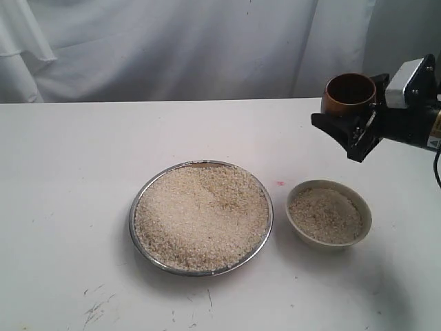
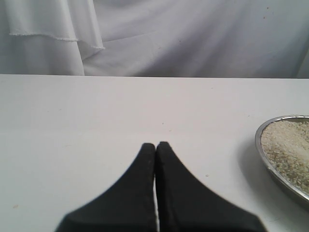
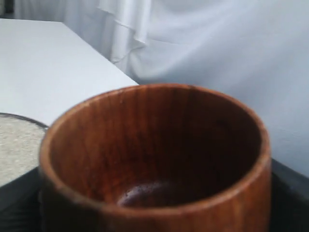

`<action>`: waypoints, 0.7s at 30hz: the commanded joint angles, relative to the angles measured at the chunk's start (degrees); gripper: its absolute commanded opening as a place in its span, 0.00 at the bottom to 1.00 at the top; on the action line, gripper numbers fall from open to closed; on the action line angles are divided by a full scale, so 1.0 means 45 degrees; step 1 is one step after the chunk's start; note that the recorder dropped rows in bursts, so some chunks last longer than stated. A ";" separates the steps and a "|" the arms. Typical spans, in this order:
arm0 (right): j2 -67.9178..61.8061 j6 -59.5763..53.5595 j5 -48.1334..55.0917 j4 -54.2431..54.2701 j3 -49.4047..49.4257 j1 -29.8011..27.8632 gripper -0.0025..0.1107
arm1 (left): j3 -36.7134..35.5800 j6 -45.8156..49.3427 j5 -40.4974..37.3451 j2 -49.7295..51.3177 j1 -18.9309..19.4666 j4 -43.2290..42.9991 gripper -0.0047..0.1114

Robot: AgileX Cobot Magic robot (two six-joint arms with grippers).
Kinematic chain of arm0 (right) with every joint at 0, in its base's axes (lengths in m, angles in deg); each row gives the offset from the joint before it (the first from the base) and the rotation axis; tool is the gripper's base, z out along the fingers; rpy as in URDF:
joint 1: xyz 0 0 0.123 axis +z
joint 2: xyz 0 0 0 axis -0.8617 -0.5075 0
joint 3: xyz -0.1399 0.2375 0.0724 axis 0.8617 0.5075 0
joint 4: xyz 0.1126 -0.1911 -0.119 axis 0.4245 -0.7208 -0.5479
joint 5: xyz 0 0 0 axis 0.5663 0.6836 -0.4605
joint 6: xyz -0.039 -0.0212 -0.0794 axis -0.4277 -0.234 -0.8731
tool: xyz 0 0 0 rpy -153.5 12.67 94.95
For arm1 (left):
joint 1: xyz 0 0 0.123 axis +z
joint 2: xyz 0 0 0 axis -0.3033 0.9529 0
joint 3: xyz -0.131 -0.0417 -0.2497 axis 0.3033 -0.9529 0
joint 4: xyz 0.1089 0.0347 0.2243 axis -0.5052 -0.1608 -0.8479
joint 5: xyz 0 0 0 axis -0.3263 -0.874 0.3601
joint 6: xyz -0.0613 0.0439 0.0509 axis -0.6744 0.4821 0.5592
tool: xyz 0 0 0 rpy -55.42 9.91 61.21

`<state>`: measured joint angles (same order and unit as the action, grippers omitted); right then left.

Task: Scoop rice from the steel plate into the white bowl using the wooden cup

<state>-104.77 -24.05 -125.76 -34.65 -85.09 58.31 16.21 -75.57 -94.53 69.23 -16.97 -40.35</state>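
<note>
The steel plate (image 1: pixel 140 196) lies at the table's middle, heaped with rice (image 1: pixel 201 216). To its right stands the white bowl (image 1: pixel 300 192), holding rice (image 1: pixel 324 214) too. My right gripper (image 1: pixel 355 121) hangs above and behind the bowl, shut on the wooden cup (image 1: pixel 349 94), which is upright. Seen from the right wrist, the cup (image 3: pixel 154 159) fills the picture and its dark inside looks empty. My left gripper (image 2: pixel 155 146) is shut with nothing in it, high over bare table left of the plate's rim (image 2: pixel 270 124); the exterior view does not show it.
A white cloth backdrop (image 1: pixel 207 41) hangs behind the table's far edge. A small pink mark (image 1: pixel 280 183) sits on the tabletop between plate and bowl, and dark scuffs (image 1: pixel 96 307) mark the front left.
</note>
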 commanded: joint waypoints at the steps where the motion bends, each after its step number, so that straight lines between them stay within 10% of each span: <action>1: -0.1279 -0.0252 -0.0271 0.1041 -0.0978 -0.0353 0.19 | -0.0057 -0.0040 0.0080 -0.0064 -0.0020 0.0009 0.04; 21: -0.6960 0.1516 -0.1368 0.0859 -0.6093 -0.0020 0.19 | -0.0057 -0.0040 0.0080 -0.0064 -0.0020 0.0009 0.04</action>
<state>-135.55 -18.29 -130.44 -30.03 -110.67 57.42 16.21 -75.57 -94.53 69.23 -16.97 -40.35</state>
